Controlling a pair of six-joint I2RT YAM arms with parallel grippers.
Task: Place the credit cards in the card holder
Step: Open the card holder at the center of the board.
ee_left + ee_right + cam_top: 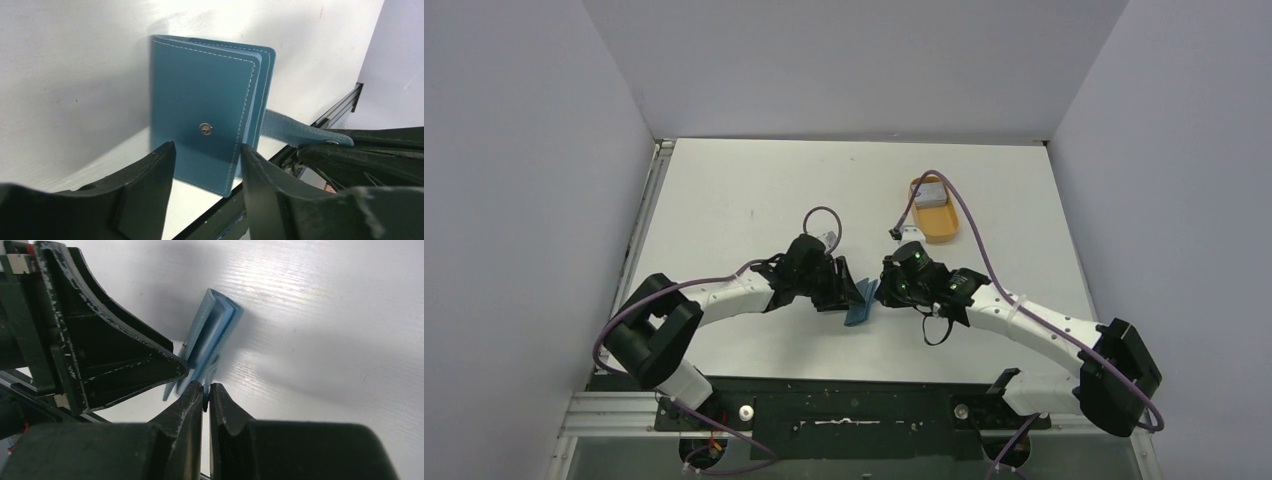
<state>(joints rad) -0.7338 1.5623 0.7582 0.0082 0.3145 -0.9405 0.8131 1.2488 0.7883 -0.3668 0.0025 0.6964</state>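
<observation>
The teal-blue card holder [861, 303] is held up off the table between my two grippers, its leaves slightly fanned [212, 325]. My right gripper [206, 387] is shut on the holder's snap tab [300, 131], which stretches out to the right. My left gripper [207, 150] is open. Its fingertips stand apart in front of the lower part of the closed cover [205, 100], below the snap stud. The right fingertip sits at the cover's stitched edge. The credit cards [931, 194] lie as a grey-white stack in the orange tray [944, 230] at the back right.
A purple cable runs from the right arm over the orange tray's edge. The table's metal front rail [844, 410] lies in front of the card holder, near the arm bases. Grey walls enclose the table on the left, back and right.
</observation>
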